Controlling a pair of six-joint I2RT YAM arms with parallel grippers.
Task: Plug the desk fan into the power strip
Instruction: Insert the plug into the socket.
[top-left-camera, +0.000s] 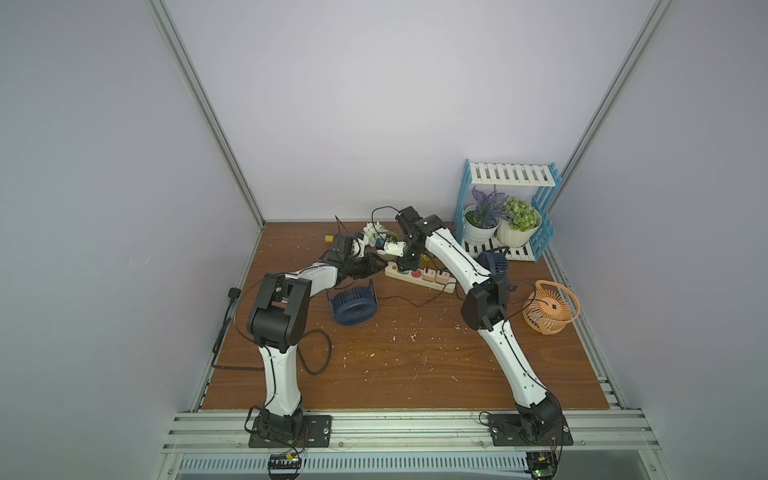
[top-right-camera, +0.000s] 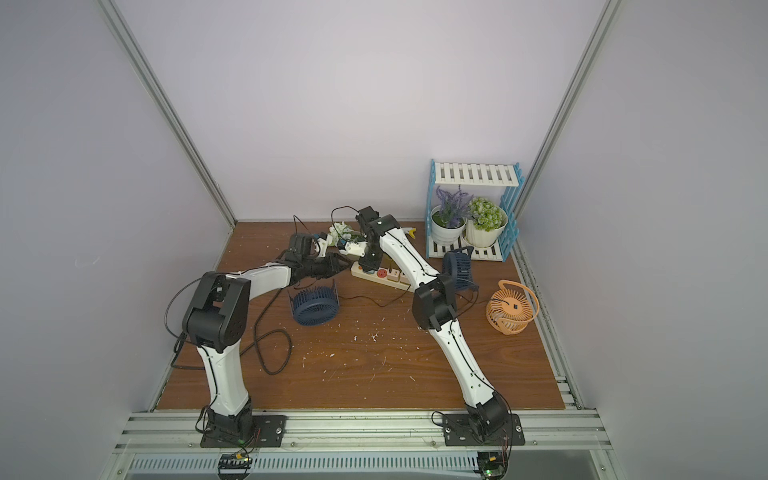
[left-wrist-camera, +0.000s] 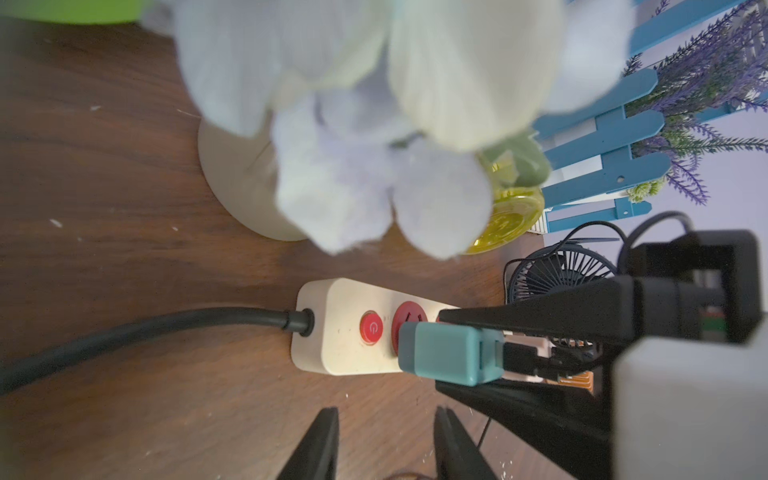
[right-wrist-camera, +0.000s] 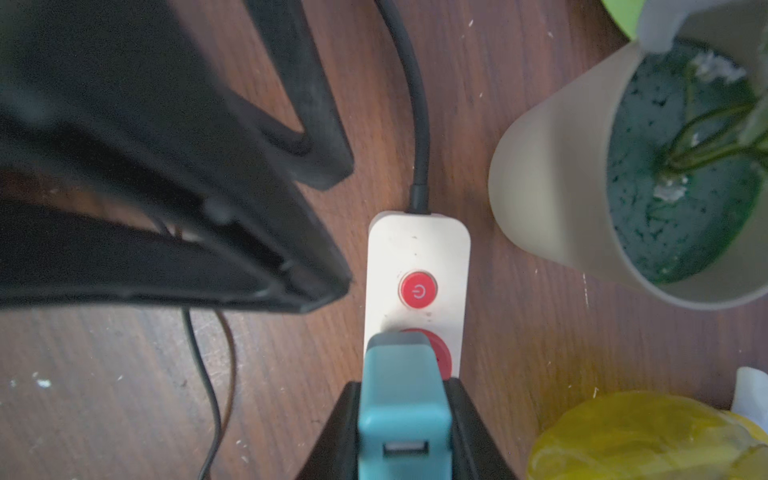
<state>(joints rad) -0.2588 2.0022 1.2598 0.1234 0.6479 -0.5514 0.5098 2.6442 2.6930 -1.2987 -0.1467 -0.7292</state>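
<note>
The cream power strip (top-left-camera: 419, 279) (top-right-camera: 386, 276) lies at the back middle of the wooden table, its black cord (right-wrist-camera: 419, 104) leaving the left end. My right gripper (right-wrist-camera: 403, 386) (top-left-camera: 405, 266) is shut on a teal plug (right-wrist-camera: 401, 395) (left-wrist-camera: 444, 353), held tip-down over the first red socket (right-wrist-camera: 442, 353), next to the red button (right-wrist-camera: 417, 290). My left gripper (left-wrist-camera: 386, 415) (top-left-camera: 376, 266) is open and holds nothing, just off the strip's left end. A navy desk fan (top-left-camera: 353, 305) lies in front of the strip.
A cream pot of white flowers (top-left-camera: 380, 237) (right-wrist-camera: 582, 208) and a yellow object (right-wrist-camera: 644, 436) stand close behind the strip. Two small adapters (top-left-camera: 436, 276) sit in its right sockets. A second navy fan (top-left-camera: 494, 262), an orange fan (top-left-camera: 548, 307) and a blue shelf with plant pots (top-left-camera: 505, 208) are at the right.
</note>
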